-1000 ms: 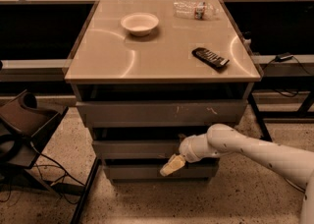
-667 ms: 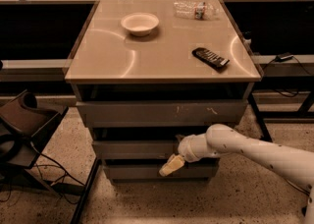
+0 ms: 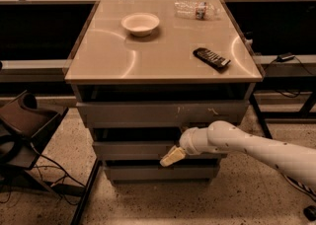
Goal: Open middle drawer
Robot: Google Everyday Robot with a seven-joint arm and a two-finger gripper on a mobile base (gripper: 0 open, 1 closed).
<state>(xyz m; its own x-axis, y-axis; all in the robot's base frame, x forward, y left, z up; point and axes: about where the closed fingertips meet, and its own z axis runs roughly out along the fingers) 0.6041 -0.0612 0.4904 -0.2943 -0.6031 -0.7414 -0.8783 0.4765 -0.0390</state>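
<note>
The middle drawer is a plain grey front between the larger scratched top front and the narrow bottom front. It sits about flush with the other fronts, with a dark gap above it. My gripper is cream coloured, at the end of the white arm that reaches in from the right. It points down and left, against the lower edge of the middle drawer front, right of centre. The arm hides the right part of that front.
On the cabinet top are a white bowl, a black remote and a clear plastic bottle. A dark chair with cables stands on the floor at the left. Table legs stand at the right.
My gripper has risen slightly along the cabinet front, from near the bottom drawer to the lower edge of the middle drawer. The drawers have not moved.
</note>
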